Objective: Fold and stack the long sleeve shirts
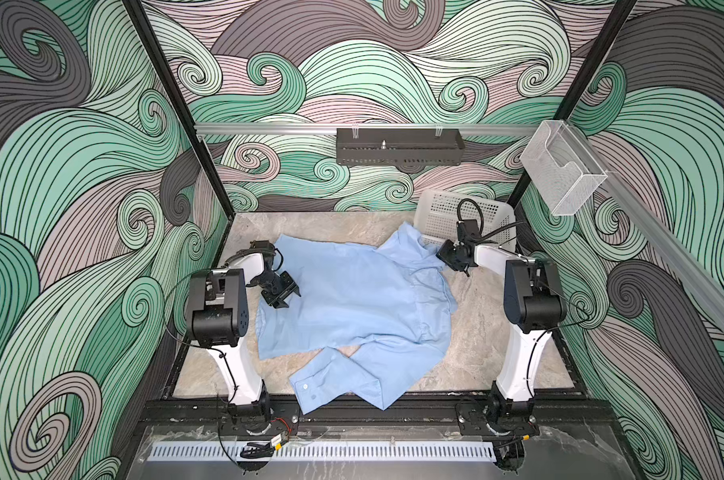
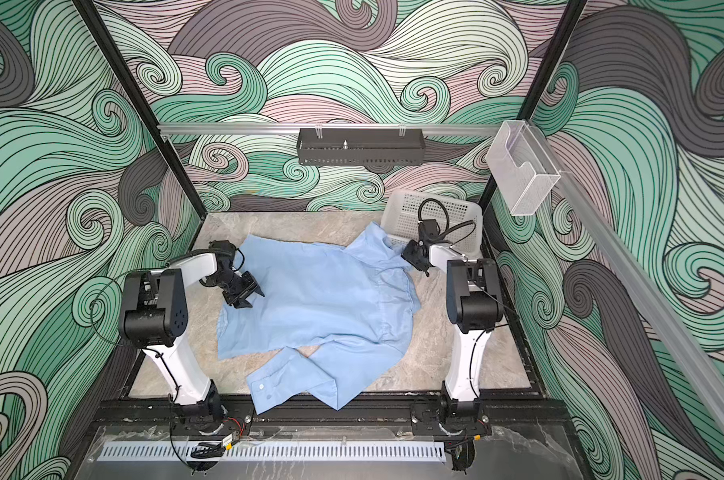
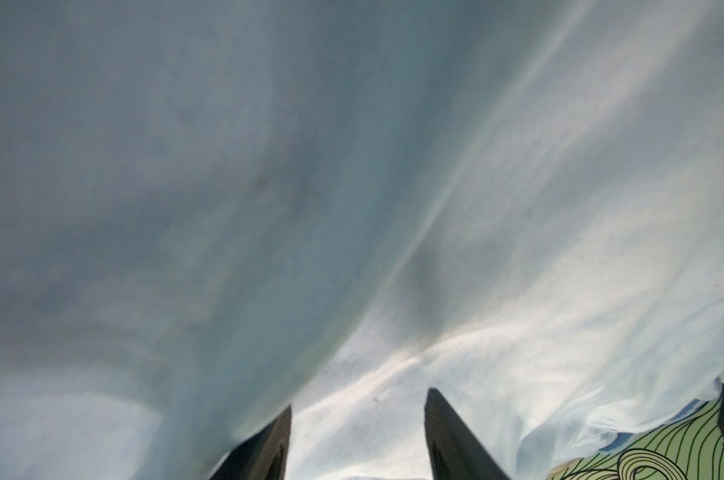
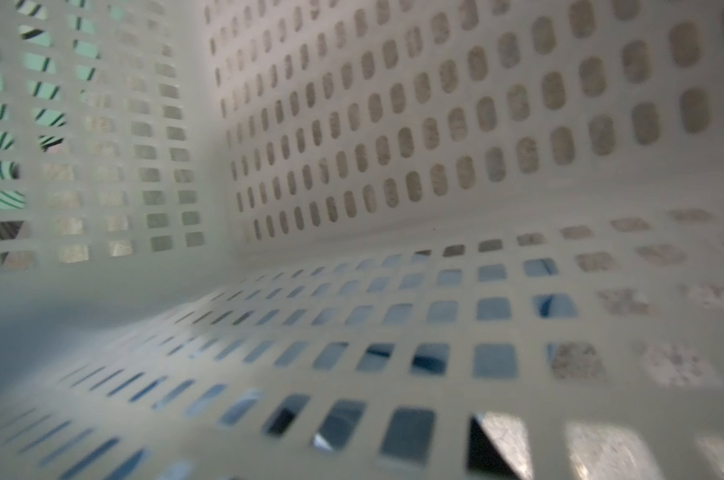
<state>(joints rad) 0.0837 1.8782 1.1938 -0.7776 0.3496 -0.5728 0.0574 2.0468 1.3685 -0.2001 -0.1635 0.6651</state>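
Note:
One light blue long sleeve shirt (image 1: 352, 299) (image 2: 318, 299) lies spread on the marble table, with a cuffed sleeve reaching the front edge. My left gripper (image 1: 287, 297) (image 2: 252, 299) hovers at the shirt's left edge, open. In the left wrist view (image 3: 360, 401) its fingers stand apart with shirt fabric (image 3: 518, 249) close in front and draped over one finger. My right gripper (image 1: 442, 254) (image 2: 408, 251) is at the collar end, against the basket. The right wrist view shows its jaws hidden behind the basket wall, with the blue shirt (image 4: 493, 361) showing through the holes.
A white perforated basket (image 1: 489, 212) (image 2: 456, 208) (image 4: 435, 124) stands upright at the back right, partly over the shirt's collar end. A black tray (image 1: 397, 149) hangs on the back rail and a clear box (image 1: 560, 174) on the right rail.

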